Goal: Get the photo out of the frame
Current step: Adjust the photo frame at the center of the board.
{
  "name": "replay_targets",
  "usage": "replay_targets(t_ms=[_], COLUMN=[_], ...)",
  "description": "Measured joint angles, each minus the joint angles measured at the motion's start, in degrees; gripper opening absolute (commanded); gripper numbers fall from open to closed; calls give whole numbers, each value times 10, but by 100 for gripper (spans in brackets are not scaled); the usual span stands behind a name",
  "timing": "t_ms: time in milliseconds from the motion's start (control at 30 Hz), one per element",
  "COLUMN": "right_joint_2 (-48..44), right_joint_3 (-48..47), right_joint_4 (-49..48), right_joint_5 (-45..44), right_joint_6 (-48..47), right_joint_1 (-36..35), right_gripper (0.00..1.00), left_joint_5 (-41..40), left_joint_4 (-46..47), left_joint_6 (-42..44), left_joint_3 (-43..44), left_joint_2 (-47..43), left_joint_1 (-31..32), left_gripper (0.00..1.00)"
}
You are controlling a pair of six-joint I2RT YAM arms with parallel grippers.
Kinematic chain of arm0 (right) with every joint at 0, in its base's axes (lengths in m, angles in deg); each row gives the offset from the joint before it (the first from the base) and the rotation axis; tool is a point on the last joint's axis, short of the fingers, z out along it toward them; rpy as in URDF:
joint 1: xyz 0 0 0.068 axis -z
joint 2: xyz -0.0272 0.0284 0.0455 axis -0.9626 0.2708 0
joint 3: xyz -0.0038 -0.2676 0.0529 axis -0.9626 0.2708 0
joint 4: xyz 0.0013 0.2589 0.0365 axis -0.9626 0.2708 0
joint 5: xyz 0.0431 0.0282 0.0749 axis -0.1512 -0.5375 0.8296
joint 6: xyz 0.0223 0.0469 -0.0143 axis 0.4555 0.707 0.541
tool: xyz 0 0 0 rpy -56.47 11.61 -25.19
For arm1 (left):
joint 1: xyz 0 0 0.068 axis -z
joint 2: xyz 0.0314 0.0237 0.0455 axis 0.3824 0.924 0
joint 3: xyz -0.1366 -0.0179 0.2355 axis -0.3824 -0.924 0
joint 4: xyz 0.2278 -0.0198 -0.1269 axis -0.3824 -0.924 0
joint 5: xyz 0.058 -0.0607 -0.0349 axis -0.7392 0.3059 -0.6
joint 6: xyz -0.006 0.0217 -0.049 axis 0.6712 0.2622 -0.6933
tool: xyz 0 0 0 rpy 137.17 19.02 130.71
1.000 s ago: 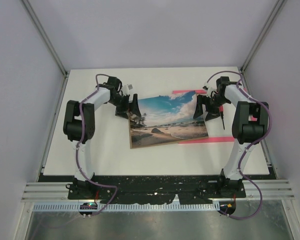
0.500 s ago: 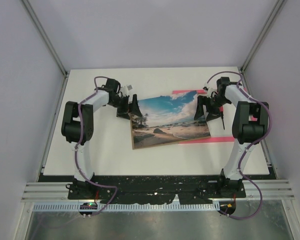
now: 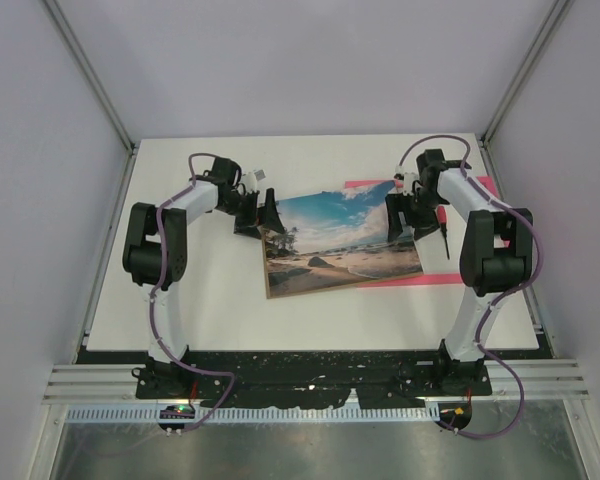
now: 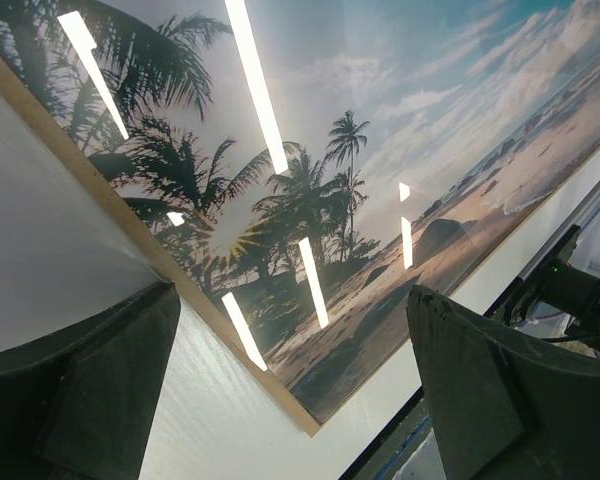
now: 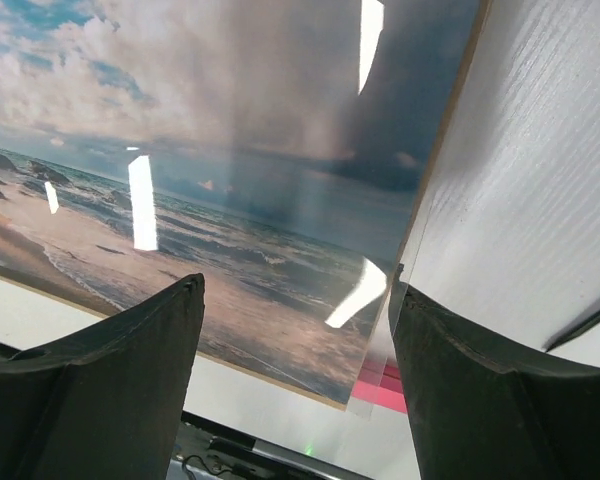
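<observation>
Where the overhead camera looks down, the glossy rectangular photo (image 3: 342, 243) lies askew on the white surface (image 3: 210, 300), overlapping the thin pink frame (image 3: 430, 280), with both bent arms reaching inward at its short edges. From the left wrist, the left tool (image 4: 295, 295) has its dark fingers (image 4: 100, 390) spread around the print's palm corner and tan edge. From the right wrist, the right tool (image 5: 298, 290) gapes over the sea corner, beside a pink sliver.

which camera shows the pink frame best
The top external view: the frame shows as pink strips sticking out past the photo along its far, right and near edges. The right wrist view catches only a small pink patch by the photo's corner. The left wrist view shows none of it.
</observation>
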Motion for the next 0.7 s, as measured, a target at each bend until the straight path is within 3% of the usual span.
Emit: replay_targets(t_ms=[167,700], right_joint_2=[-16,-16], right_joint_3=[0,1], right_joint_4=[11,14], right_joint_5=[-52,-55], right_joint_6=[-2,-4], right_joint_1=[-32,-35], right_gripper=[79,80], left_joint_5=[-1,-1], left_joint_4=[0,0], left_joint_6=[0,0], left_joint_3=[0,0], left_joint_2=[0,0], left_joint_1=[0,0], left_gripper=[100,100])
